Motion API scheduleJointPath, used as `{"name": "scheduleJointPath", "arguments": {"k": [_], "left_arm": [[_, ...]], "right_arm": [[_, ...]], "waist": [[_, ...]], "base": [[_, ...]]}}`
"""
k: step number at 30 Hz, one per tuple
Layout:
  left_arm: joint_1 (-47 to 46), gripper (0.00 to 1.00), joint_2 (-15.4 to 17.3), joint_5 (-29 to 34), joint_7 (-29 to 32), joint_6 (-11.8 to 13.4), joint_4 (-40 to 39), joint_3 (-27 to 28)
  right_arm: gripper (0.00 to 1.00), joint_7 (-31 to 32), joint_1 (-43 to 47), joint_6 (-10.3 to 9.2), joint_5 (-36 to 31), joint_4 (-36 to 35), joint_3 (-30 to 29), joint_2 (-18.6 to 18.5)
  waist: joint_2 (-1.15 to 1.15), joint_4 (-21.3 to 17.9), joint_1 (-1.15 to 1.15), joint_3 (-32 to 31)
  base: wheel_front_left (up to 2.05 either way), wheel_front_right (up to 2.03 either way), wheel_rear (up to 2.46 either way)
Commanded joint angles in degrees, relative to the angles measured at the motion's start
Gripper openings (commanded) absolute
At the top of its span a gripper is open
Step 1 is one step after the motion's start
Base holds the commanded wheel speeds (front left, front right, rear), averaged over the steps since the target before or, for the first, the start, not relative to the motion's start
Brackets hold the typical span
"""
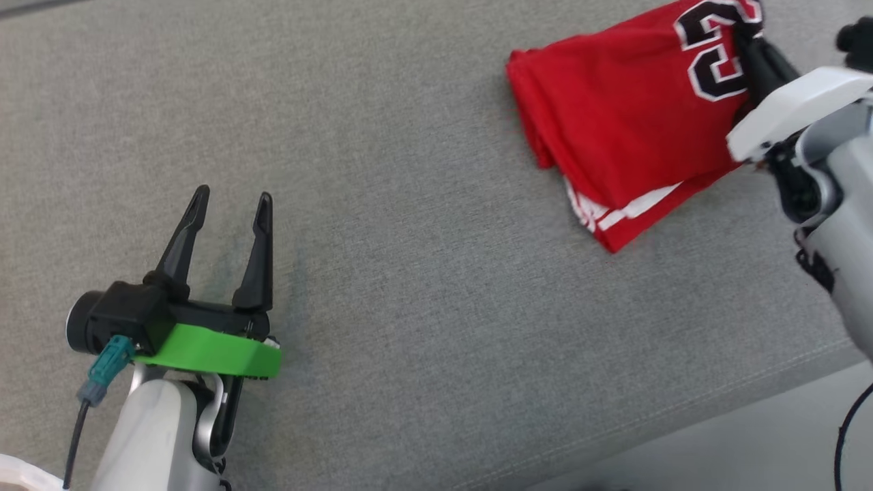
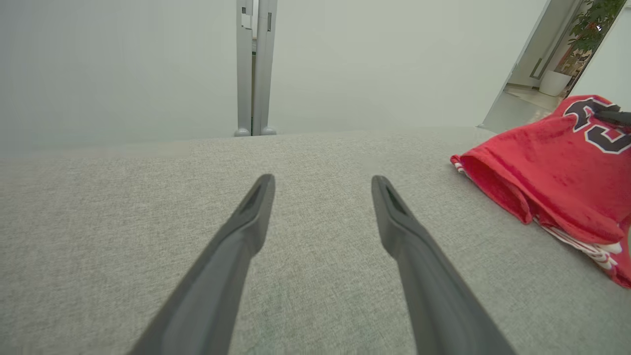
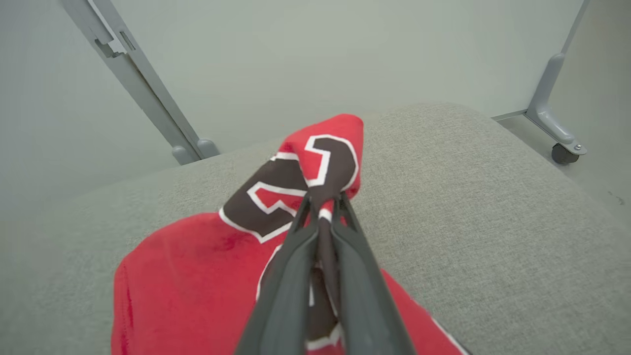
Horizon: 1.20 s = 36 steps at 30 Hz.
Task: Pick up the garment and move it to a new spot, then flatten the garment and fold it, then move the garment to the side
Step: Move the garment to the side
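**Site: screened-off indoor test bay, lab or office building**

Surface under my arms: a broad grey upholstered pad (image 1: 423, 327), woven cloth, with one stitched seam (image 1: 682, 402) running near its edge. Beside it, pale smooth floor (image 1: 764, 450).

Behind the pad: plain pale screen panels (image 2: 123, 64), joined by grey metal posts (image 2: 256, 64) on rounded feet. One post's foot (image 3: 549, 121) sits on a small black caster (image 3: 562, 153), so these are wheeled partitions, not fixed walls.

Past the end of the screens: an opening (image 2: 537, 64) with a leafy plant (image 2: 591, 24) in a white pot (image 2: 552, 83).

Reads as a partitioned work area. Lab or office: cannot tell.
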Motion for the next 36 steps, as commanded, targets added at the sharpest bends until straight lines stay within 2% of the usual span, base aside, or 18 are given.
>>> {"name": "scheduleJointPath", "arguments": {"k": [1, 9, 15, 16, 17, 18, 23, 28, 36], "left_arm": [[-1.7, 1.0, 0.7, -0.2, 0.0, -0.2, -0.5, 0.2], [-4.7, 1.0, 1.6, 0.1, 0.0, -0.2, -2.1, -0.6], [-5.7, 1.0, 2.5, 0.5, 0.0, -0.2, -2.3, -1.0], [-5.8, 1.0, 2.6, 0.5, 0.1, -0.2, -2.1, -1.1], [-5.8, 1.0, 2.7, 0.4, 0.1, -0.1, -1.9, -1.1], [-6.0, 1.0, 2.7, 0.3, 0.1, -0.1, -1.7, -1.0], [-5.4, 1.0, 2.1, 0.0, 0.1, -0.1, -1.0, -1.2], [-3.9, 1.0, 1.3, -0.3, 0.1, -0.1, -0.5, -1.3], [0.1, 1.0, -0.6, -1.0, 0.0, -0.1, 1.5, -0.3]], "right_arm": [[0.0, -0.7, -1.7, -0.08, 1.1, 0.7, -0.8, -1.7], [0.0, -1.3, -6.3, -0.08, 3.7, 4.3, -3.3, -9.3], [0.0, -1.8, -10.1, -0.08, -1.6, 8.9, -0.4, -12.9], [0.26, -1.8, -10.6, -0.08, -2.6, 9.8, 0.3, -12.9], [0.72, -2.2, -10.9, -0.08, -3.1, 10.6, 0.5, -13.0], [1.0, -2.7, -11.6, -0.08, -3.5, 11.7, 0.3, -12.9], [1.0, -4.4, -12.5, -0.08, -5.6, 16.5, 0.3, -12.0], [1.0, -5.5, -12.7, -0.08, -9.0, 18.9, 0.4, -11.4], [1.0, -5.6, -8.1, -0.08, -13.0, 12.2, -0.2, -11.2]], "waist": [[0.0, 3.9, 0.0, 6.8], [0.0, 5.2, 0.0, 11.6], [0.0, 5.6, 0.0, 13.9], [0.0, 5.6, 0.0, 14.0], [0.0, 5.7, 0.0, 14.1], [0.0, 5.7, 0.0, 14.0], [0.0, 6.0, 0.0, 11.6], [0.0, 5.8, 0.0, 6.4], [0.0, 5.9, 0.0, -5.4]], "base": [[0.0, 0.0, 0.0], [0.0, 0.0, 0.0], [0.0, 0.0, 0.0], [0.0, 0.0, 0.0], [0.0, 0.0, 0.0], [0.0, 0.0, 0.0], [0.0, 0.0, 0.0], [0.0, 0.0, 0.0], [0.0, 0.0, 0.0]]}}
